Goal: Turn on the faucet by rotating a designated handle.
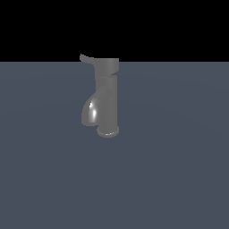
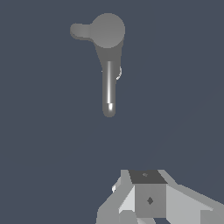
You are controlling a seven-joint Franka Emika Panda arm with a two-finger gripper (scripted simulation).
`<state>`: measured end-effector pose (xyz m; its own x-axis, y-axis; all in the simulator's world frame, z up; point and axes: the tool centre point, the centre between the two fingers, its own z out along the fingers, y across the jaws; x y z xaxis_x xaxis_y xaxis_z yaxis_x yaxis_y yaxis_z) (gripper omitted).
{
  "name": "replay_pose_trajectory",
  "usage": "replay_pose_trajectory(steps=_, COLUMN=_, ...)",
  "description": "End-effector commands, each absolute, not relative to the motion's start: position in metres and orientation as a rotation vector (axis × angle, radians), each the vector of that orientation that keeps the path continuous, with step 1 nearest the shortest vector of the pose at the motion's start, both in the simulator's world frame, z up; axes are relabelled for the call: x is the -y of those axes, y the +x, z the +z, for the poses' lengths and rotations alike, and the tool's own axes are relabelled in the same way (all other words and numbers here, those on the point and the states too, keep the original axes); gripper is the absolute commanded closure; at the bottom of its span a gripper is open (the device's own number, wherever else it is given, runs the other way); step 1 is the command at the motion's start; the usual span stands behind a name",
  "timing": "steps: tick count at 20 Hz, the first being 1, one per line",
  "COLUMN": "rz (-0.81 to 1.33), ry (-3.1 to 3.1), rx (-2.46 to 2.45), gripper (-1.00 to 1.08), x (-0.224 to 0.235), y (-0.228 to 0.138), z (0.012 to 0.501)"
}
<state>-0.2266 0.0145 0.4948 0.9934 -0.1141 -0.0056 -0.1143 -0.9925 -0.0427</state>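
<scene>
In the middle of a wide, flat blue-grey floor (image 1: 179, 179) stands the faucet (image 1: 106, 100), a dark glossy metal tap that is upright on a round base flange. It looks rigid and fixed in place, so I judge it will not shift under a push; its polished skin, catching bright highlights, is likely slippery to pads. In the exterior view its curved spout (image 1: 91, 112) bulges toward nine o'clock, low on the body.

Above the body sits a wider cylindrical cap (image 1: 107, 66), and from it the handle (image 1: 86, 58) juts toward nine to ten o'clock. It is a short, thin, flat lever, probably stiff and light to swing around the cap's axis. The best purchase seems to be near its free tip, pushing on its flat side rather than pinching, since the tip gives the most leverage and the lever is thin.

Room is generous: nothing else stands on the floor, and the sweep around the cap looks open on every side.

In the wrist view the faucet lies toward twelve o'clock, well apart from the gripper (image 2: 146, 199). Only its white body shows; whether the jaws are parted or together I cannot tell.
</scene>
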Motion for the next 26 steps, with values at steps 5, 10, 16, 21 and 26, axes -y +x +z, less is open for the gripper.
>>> replay_pose_trajectory(steps=5, rz=0.042, ry=-3.020, rx=-0.397, gripper=1.08, x=-0.020, y=-0.192, z=0.487)
replay_pose_trajectory(steps=10, rz=0.079, ry=-2.958, rx=-0.582, gripper=1.08, x=-0.025, y=-0.163, z=0.477)
replay_pose_trajectory(steps=16, rz=0.125, ry=-2.881, rx=-0.808, gripper=1.08, x=-0.031, y=-0.129, z=0.462)
replay_pose_trajectory(steps=21, rz=0.160, ry=-2.812, rx=-1.000, gripper=1.08, x=-0.036, y=-0.101, z=0.446)
replay_pose_trajectory(steps=26, rz=0.189, ry=-2.739, rx=-1.194, gripper=1.08, x=-0.042, y=-0.074, z=0.429)
